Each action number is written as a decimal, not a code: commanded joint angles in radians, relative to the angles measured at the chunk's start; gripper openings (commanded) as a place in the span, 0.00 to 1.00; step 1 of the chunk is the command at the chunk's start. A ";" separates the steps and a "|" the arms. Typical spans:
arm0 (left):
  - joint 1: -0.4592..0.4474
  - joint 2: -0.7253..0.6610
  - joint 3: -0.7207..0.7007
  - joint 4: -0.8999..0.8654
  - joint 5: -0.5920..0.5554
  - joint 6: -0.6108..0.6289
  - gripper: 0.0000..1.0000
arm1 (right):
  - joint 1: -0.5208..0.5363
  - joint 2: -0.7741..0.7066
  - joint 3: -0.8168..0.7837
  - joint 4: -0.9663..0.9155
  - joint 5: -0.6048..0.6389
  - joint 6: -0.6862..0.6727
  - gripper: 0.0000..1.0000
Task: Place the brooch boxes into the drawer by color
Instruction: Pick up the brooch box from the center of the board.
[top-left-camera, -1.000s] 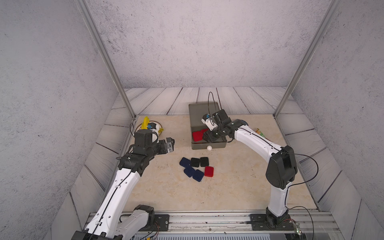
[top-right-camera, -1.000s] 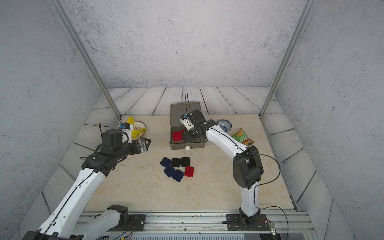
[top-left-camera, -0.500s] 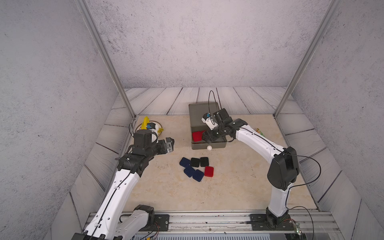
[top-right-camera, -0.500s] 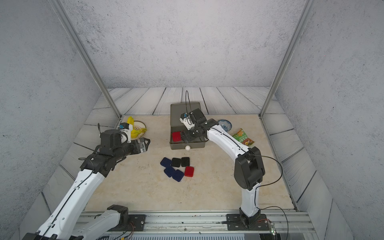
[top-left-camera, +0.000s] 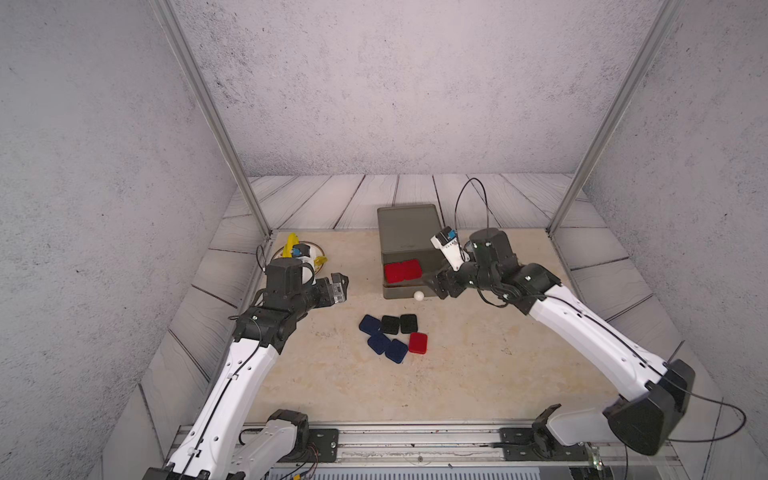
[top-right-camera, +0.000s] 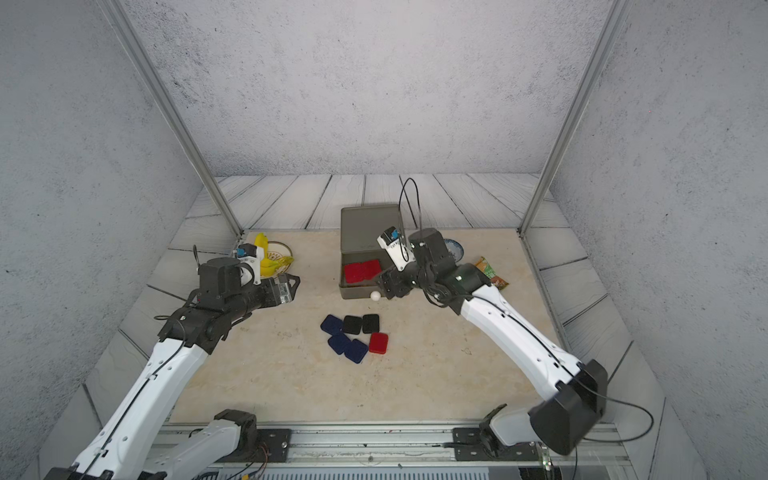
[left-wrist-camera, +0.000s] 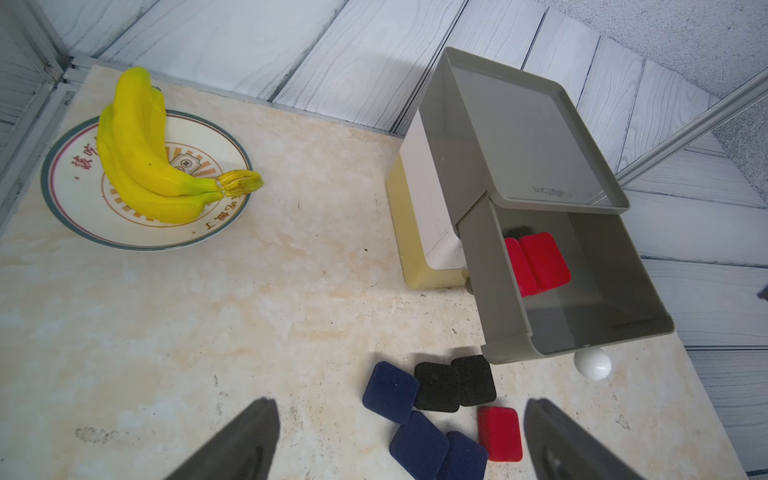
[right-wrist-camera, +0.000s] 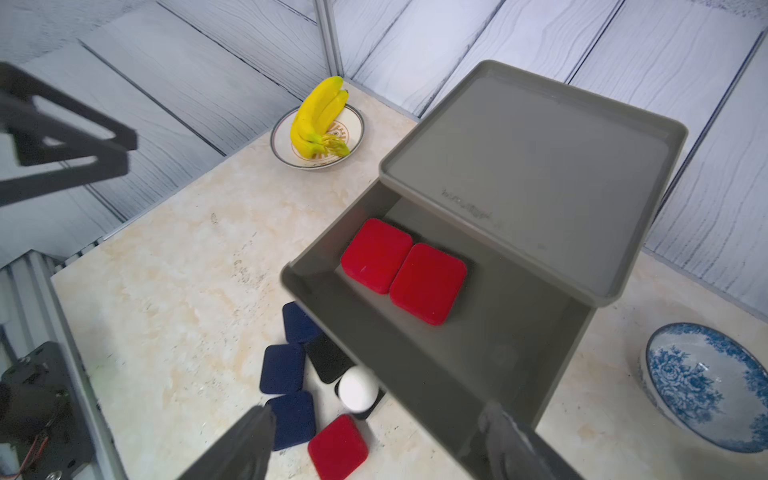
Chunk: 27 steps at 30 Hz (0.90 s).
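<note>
Two red boxes (right-wrist-camera: 426, 282) sat in the grey drawer (right-wrist-camera: 457, 365), left fingers (left-wrist-camera: 245, 440) and right fingers (right-wrist-camera: 245, 444) gaping empty; the desk's (top-left-camera: 478, 365) red box (top-left-camera: 417, 343) seemed next.

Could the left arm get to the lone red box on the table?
Probably yes. The left gripper is open and empty, and only flat boxes lie between it and the red box; it could pass over them. A dark blue box beside it may crowd the grip.

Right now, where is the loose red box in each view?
In a top view: red box, right of a blue box.
In a top view: same spot.
Left wrist: beside the blue box.
Right wrist: beside the blue box, near the knob.
Landmark: white knob.
</note>
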 joint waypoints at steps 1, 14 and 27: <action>-0.007 0.002 0.026 0.008 0.024 -0.002 0.98 | 0.029 -0.134 -0.175 0.059 -0.034 0.090 0.85; -0.027 0.005 0.019 0.035 0.032 -0.032 0.98 | 0.086 -0.230 -0.657 0.299 -0.043 0.182 0.87; -0.029 -0.002 0.013 0.022 0.012 -0.018 0.98 | 0.086 0.135 -0.665 0.629 -0.018 0.003 0.89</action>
